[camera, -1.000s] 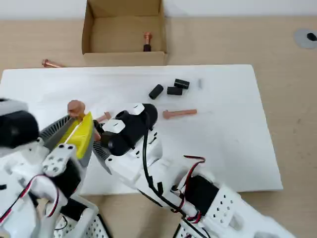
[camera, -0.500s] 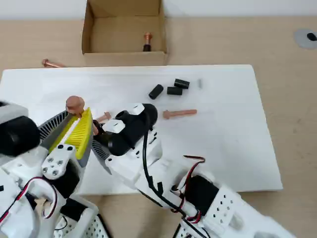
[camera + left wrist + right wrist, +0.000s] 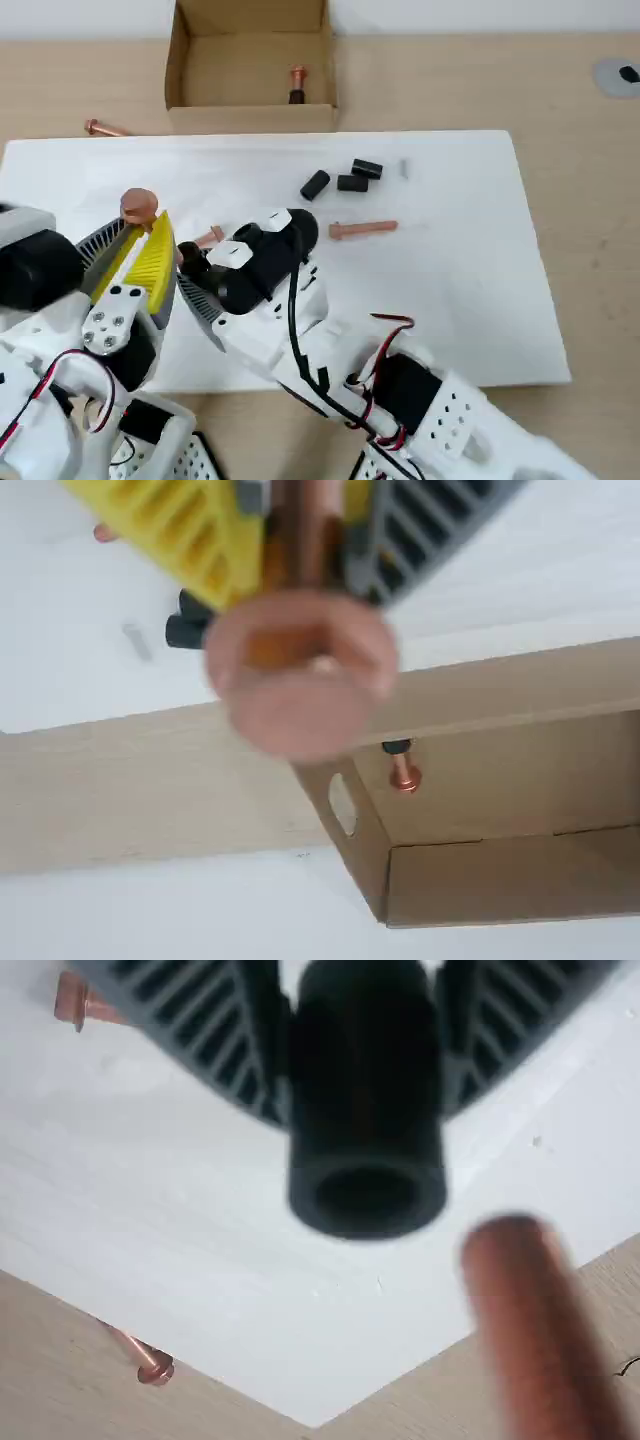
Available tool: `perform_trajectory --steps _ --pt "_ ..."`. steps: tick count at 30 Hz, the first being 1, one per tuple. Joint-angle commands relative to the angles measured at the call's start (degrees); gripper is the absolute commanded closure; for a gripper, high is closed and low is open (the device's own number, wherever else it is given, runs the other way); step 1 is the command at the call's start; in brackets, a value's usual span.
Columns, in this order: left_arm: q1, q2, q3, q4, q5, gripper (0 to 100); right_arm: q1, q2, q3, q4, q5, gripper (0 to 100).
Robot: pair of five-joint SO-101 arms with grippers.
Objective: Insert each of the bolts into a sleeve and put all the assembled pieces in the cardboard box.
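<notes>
From above, we see our left hand [image 3: 147, 228] gripping a bolt [image 3: 139, 204] by its shaft, head up, close beside our right hand [image 3: 192, 262]. The left wrist view looks along the bolt's length, with the cardboard box [image 3: 500, 880] beyond. In the right wrist view the right hand clamps a sleeve [image 3: 366, 1110], mouth outward; the bolt's tip sits just beside that mouth, not yet aligned.
</notes>
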Motion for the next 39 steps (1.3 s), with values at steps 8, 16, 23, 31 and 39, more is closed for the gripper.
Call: perform_trajectory --steps 8,16,23,31,39 --pt "-0.2 0.0 3.0 -1.6 -0.1 99 -1.0 -1.8 -2.8 -1.7 -0.2 98.9" --pt "-0.2 0.0 3.1 -2.3 -0.1 99 -1.3 -1.9 -2.9 -1.7 -0.3 98.9" --pt "-0.7 -1.5 9.5 -9.3 -0.1 99 -1.3 -1.9 -2.9 -1.7 -0.4 98.9" --pt "-0.7 -10.7 18.3 -14.9 -0.5 100 -1.3 -1.9 -2.9 -1.7 -0.3 98.9" --pt "-0.7 -12.5 12.0 -8.1 -1.4 100 -1.2 -1.9 -2.9 -1.7 -0.3 98.9"
